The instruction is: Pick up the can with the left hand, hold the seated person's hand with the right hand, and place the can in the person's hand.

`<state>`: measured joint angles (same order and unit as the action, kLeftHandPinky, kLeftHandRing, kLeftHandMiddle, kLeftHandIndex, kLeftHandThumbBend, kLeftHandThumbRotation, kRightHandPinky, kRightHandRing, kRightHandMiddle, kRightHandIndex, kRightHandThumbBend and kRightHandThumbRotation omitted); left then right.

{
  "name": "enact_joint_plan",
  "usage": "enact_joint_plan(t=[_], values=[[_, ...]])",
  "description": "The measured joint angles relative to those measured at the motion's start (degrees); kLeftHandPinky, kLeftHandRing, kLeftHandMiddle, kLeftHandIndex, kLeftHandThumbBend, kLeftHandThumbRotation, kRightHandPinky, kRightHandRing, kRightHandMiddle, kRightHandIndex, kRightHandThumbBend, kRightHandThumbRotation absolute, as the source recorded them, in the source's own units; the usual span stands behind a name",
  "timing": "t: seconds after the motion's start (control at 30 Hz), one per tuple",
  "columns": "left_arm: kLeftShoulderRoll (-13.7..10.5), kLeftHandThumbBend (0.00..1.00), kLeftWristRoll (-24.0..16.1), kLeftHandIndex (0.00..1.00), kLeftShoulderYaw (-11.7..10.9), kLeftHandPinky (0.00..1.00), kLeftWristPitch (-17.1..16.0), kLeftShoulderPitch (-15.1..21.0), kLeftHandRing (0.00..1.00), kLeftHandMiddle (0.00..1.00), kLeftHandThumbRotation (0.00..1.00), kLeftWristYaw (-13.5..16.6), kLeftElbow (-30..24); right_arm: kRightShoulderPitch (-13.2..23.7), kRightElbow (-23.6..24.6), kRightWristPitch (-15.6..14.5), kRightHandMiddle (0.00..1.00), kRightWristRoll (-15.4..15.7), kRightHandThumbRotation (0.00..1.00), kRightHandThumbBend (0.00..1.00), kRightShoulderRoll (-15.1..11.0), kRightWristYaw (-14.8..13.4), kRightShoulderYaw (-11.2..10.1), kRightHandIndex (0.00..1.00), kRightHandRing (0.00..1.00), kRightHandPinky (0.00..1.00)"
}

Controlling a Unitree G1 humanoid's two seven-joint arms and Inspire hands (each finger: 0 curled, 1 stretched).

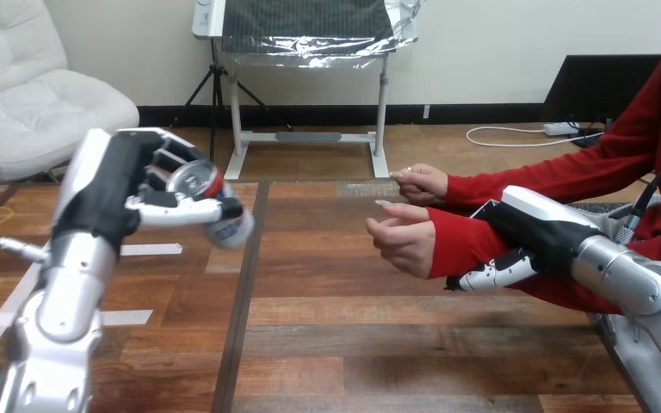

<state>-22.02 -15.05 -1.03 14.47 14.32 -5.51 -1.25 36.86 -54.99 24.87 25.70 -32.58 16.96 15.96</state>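
Wooden table point(396, 344) lies below the drink can point(194, 179), which is held tilted in the air at the left with the left hand point(108, 194) curled round it. Well apart to the right, the person's hand point(404, 239) hangs cupped. The right hand point(538, 234) is clamped round the red-sleeved forearm point(460, 245) behind it.
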Motion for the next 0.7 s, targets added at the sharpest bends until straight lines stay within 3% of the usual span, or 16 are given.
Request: enact_joint_plan(t=[0.43, 0.7], values=[[1.1, 0.67, -0.06, 0.45, 2.52, 0.32, -1.22, 3.38, 0.37, 0.42, 0.0, -1.76, 3.83, 0.0, 0.02, -0.29, 0.35, 0.18, 0.25, 0.59, 1.24, 0.04, 0.11, 0.36, 0.31, 0.27], [2.62, 0.66, -0.06, 0.46, 4.04, 0.32, -2.09, 5.16, 0.37, 0.42, 0.0, -2.75, 5.93, 0.0, 0.46, -1.19, 0.41, 0.18, 0.29, 0.59, 1.97, 0.73, 0.18, 0.41, 0.36, 0.32]])
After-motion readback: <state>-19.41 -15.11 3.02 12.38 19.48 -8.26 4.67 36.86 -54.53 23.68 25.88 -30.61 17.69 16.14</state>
